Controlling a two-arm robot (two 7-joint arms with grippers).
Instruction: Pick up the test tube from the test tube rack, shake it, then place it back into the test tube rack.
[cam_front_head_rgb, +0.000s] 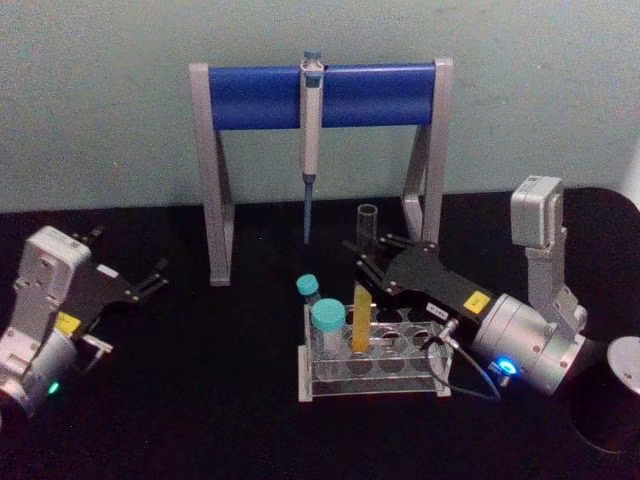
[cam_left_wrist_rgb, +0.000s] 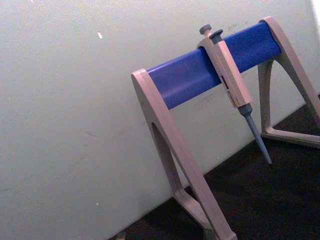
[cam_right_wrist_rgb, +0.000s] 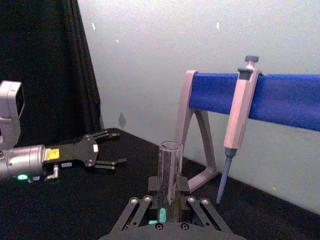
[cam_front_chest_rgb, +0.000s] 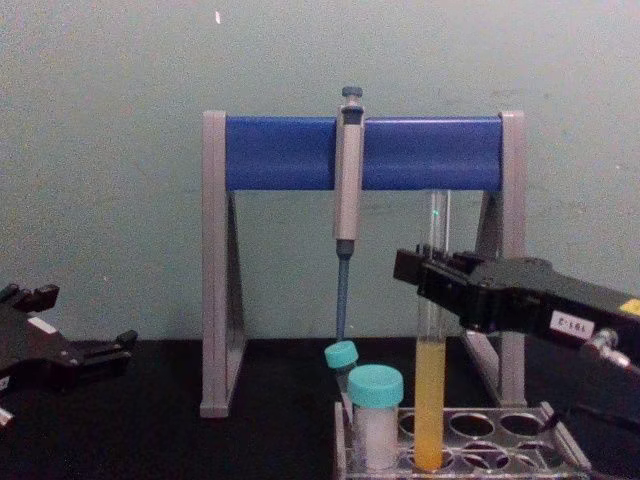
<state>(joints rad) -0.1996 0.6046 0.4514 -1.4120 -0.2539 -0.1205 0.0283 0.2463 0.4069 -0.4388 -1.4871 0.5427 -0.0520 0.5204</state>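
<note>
The right gripper is clamped on the tube above its yellow liquid. The tube stands upright, its bottom seemingly in a hole of the rack. The left gripper sits at the left, fingers apart.

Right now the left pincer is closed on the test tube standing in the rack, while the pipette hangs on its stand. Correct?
Not the left. The chest view shows the right pincer closed on the test tube, which stands in the test tube rack; the left pincer sits open, apart. The pipette does hang on its stand.
</note>
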